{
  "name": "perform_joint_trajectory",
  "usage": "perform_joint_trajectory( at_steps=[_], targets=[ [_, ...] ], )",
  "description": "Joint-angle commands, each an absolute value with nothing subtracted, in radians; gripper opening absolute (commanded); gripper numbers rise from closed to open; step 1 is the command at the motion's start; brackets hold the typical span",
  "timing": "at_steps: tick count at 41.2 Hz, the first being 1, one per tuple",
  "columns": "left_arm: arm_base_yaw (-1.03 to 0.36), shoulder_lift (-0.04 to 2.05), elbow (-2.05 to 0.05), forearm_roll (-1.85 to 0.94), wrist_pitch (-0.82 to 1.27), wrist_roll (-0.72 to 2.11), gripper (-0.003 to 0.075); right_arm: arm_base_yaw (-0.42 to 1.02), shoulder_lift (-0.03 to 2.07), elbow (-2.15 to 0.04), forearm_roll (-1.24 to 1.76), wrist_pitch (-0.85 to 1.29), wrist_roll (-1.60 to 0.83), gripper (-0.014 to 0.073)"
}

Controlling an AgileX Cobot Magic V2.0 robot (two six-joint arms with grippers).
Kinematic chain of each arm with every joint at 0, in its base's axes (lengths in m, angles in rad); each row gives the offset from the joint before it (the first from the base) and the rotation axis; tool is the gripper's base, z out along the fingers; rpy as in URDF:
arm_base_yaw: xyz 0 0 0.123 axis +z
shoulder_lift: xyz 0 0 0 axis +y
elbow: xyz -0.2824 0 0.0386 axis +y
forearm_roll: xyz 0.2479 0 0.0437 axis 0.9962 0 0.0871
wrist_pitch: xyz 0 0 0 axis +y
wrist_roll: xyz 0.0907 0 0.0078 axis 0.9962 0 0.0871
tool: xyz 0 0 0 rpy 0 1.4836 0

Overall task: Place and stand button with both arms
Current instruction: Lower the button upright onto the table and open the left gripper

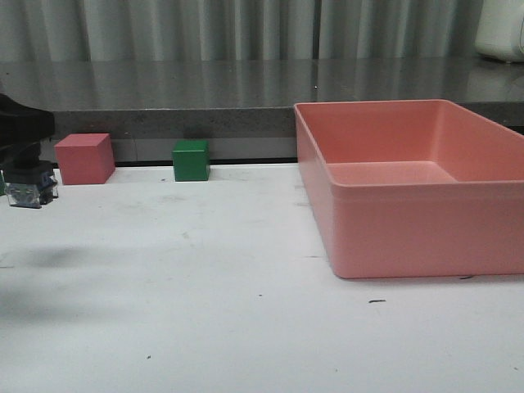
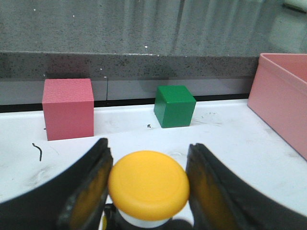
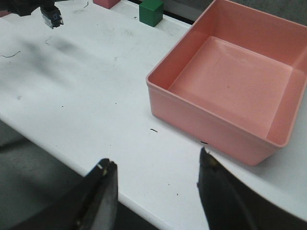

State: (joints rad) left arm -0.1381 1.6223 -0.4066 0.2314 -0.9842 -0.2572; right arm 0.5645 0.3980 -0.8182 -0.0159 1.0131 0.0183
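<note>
The button (image 2: 147, 184) shows its round yellow cap between the two fingers of my left gripper (image 2: 148, 144), which is shut on it. In the front view the button's black body and clear base (image 1: 31, 188) hang below the left gripper (image 1: 23, 151) at the far left edge. Its shadow lies apart from it on the white table, so it is off the surface. My right gripper (image 3: 156, 158) is open over the table's near edge with nothing between its fingers. From there the button (image 3: 52, 17) shows far off at the other side.
A large pink bin (image 1: 409, 233) fills the right half of the table. A pink cube (image 1: 83, 158) and a green cube (image 1: 191, 160) stand at the back left against a grey ledge, just behind the held button.
</note>
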Motion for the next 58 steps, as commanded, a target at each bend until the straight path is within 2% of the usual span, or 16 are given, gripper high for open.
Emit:
perform_joint_trajectory(
  at_steps=[1, 17, 35, 38, 47, 53, 58],
  targets=[
    [-0.135, 1.635, -0.426, 0.225, -1.153, -0.266, 0.0242, 0.56, 0.408, -0.839, -0.03, 0.945, 0.006, 0.0402],
    [-0.135, 1.794, -0.427, 0.225, -1.313, -0.266, 0.0242, 0.56, 0.408, -0.839, -0.03, 0.945, 0.006, 0.0402],
    [-0.135, 1.871, -0.436, 0.227, -1.357, -0.266, 0.025, 0.56, 0.408, -0.839, -0.03, 0.945, 0.006, 0.0402],
    [-0.135, 1.869, -0.436, 0.227, -1.362, -0.266, 0.0281, 0.56, 0.408, -0.839, -0.03, 0.945, 0.006, 0.0402],
    [-0.135, 1.848, -0.432, 0.241, -1.364, -0.266, 0.0452, 0.56, 0.408, -0.839, -0.03, 0.945, 0.006, 0.0402],
    [-0.135, 1.804, -0.416, 0.241, -1.34, -0.266, 0.0468, 0.56, 0.408, -0.839, -0.03, 0.945, 0.006, 0.0402],
    [-0.135, 1.723, -0.415, 0.241, -1.216, -0.266, 0.0468, 0.56, 0.408, -0.839, -0.03, 0.945, 0.006, 0.0402]
  ],
)
